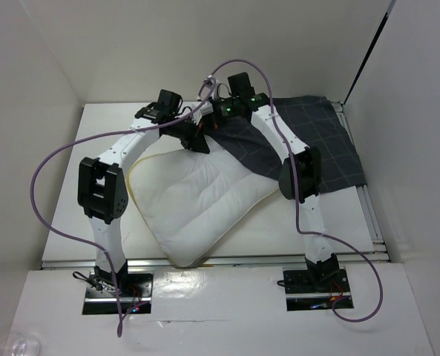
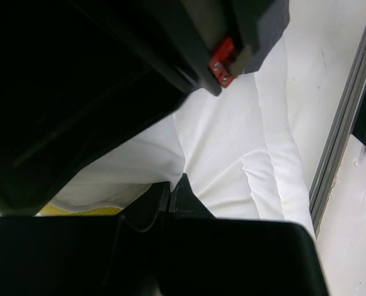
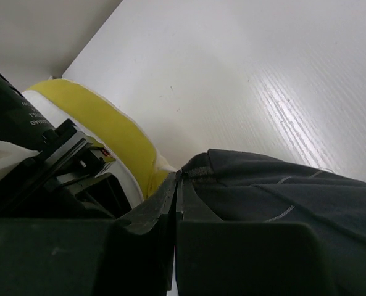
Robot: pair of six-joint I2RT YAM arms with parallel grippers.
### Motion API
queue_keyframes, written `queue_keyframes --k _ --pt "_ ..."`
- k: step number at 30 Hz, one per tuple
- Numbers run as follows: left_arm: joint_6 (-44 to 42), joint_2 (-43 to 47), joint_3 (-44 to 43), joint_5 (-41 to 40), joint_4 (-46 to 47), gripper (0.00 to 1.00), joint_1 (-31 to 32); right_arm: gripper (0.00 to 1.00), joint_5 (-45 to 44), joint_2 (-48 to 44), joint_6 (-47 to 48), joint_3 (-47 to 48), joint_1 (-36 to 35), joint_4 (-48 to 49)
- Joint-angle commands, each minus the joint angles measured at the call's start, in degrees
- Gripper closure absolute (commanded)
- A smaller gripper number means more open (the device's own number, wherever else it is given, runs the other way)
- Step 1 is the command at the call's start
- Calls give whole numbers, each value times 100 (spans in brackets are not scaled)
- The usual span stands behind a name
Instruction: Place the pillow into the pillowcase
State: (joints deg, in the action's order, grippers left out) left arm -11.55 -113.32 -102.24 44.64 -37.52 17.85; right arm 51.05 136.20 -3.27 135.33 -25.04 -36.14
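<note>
White table (image 1: pixel 108 122), plain white walls (image 1: pixel 130 44)

The white counter (image 1: pixel 108 133) carries the pillow (image 1: pixel 197 208) at its centre, one corner at the near edge. The pillowcase (image 1: pixel 331 148) lies far right, overlapping the pillow's far corner.

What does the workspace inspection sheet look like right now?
Surface: white table, rail along right edge.
Job's things: pillow lies centre; pillowcase far right, one corner lying on the pillow.
Clutter: small clear object, near-left corner.
End effectors: left end effector shut on the pillow; right end effector shut on the pillowcase hem.
Cables: purple cable loops over both arms.
Surroundings: white walls on three sides.
</note>
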Motion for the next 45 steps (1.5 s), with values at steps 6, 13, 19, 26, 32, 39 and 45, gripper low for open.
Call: queue_keyframes --k 6,13,19,26,32,39,45 --pt "144 705 695 -490 1307 100 -9 36 -893 -1016 652 -744 -143 -597" --pt "566 627 1180 -1492 1923 100 -562 25 -1194 -1526 494 -990 762 89" --pt "891 -128 311 -2880 1995 74 -879 24 -1123 -1930 721 -1105 1088 151" --pt "110 -307 -571 -2857 966 1 -932 24 -1096 -2526 1530 -1884 1273 -516" --pt "-1442 1368 439 -1801 -368 1 -424 24 -1597 -3704 2320 -3634 1274 18" --pt "-2588 3384 2978 -3012 -512 1 1025 24 -1958 -4681 2595 -4927 1221 -113" --pt "-2651 4651 4755 -4304 822 1 1669 24 -2020 -5033 2025 -5376 1221 -692"
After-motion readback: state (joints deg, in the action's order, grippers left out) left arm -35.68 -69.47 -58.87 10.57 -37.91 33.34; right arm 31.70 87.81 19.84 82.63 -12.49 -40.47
